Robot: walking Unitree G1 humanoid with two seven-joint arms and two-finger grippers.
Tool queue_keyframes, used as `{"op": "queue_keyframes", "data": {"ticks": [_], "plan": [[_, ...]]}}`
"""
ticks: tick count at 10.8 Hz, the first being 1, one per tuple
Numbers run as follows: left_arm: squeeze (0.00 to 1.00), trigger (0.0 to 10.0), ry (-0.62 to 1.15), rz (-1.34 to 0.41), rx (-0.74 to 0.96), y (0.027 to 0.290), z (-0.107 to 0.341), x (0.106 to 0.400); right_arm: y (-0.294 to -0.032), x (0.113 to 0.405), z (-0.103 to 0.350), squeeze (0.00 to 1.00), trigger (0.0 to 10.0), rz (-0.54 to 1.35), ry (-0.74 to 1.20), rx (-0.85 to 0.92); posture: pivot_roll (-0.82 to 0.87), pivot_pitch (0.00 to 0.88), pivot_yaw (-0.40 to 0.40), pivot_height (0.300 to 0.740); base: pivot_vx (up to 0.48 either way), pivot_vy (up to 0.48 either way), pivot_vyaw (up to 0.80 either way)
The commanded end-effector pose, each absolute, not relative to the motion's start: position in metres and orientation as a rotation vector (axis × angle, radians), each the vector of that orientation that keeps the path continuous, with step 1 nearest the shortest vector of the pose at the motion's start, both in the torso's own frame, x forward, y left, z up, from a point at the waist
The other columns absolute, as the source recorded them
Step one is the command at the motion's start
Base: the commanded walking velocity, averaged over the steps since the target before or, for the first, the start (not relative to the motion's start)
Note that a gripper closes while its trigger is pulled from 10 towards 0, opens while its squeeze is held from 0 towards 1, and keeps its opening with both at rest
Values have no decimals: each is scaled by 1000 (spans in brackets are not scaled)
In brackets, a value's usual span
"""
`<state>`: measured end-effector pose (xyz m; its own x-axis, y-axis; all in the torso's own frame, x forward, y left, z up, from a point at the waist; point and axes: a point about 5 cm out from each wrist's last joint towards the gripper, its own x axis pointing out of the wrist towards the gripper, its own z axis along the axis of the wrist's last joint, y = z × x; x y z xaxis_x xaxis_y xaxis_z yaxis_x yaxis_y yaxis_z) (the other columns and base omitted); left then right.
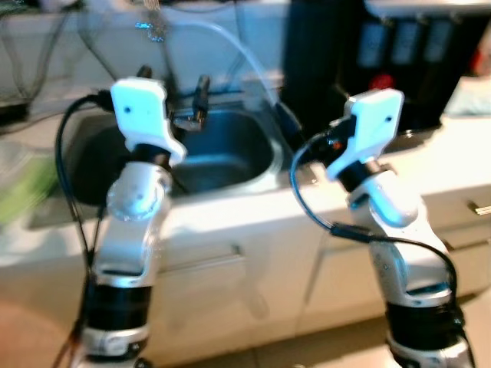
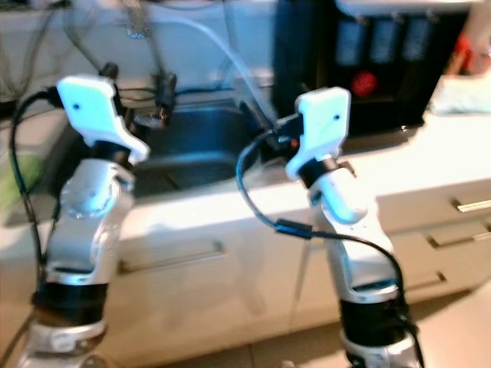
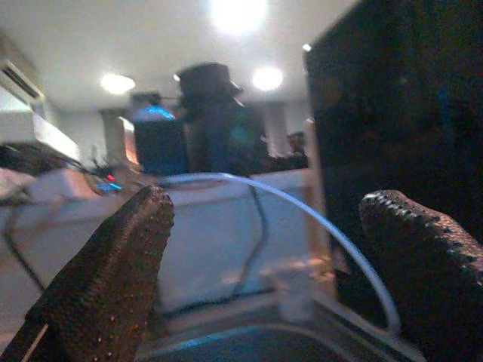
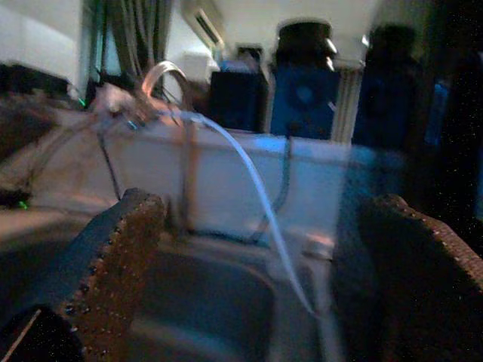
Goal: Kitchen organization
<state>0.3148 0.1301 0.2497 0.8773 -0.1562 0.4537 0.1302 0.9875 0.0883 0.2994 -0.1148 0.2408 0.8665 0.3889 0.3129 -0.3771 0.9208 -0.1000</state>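
Both my left gripper and right gripper hang wide open, empty; reaching blurred risks snagging the hose over the sink.

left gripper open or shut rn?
Open. In the left wrist view the two black fingers stand wide apart, with the sink and a clear hose visible through the gap, nothing held between them.

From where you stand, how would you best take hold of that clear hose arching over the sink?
Probably on the free middle of the clear hose, where it arches in the air above the sink. Come from the front with the right end effector, its fingers open either side of the thin, round tube. The lower end runs close beside the black appliance, leaving less room.
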Motion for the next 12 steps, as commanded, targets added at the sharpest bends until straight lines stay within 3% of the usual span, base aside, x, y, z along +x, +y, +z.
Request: {"op": "queue_keyframes", "data": {"ticks": [1,3,9,12], "plan": [[0,10000,-462,-121,62,140,249,316,-107,299,241,0,10000,423,-330,-31,-2,0,33,740,0,0,0],[0,10000,-446,-103,54,143,247,318,-108,299,240,0,10000,425,-326,-33,-2,0,33,740,0,157,0],[0,10000,-433,-85,58,148,246,322,-108,299,239,0,10000,423,-322,-36,-4,0,37,740,0,431,0],[0,10000,-434,-89,74,146,245,323,-109,299,238,0,10000,417,-320,-37,-5,0,38,740,0,0,0]]}}
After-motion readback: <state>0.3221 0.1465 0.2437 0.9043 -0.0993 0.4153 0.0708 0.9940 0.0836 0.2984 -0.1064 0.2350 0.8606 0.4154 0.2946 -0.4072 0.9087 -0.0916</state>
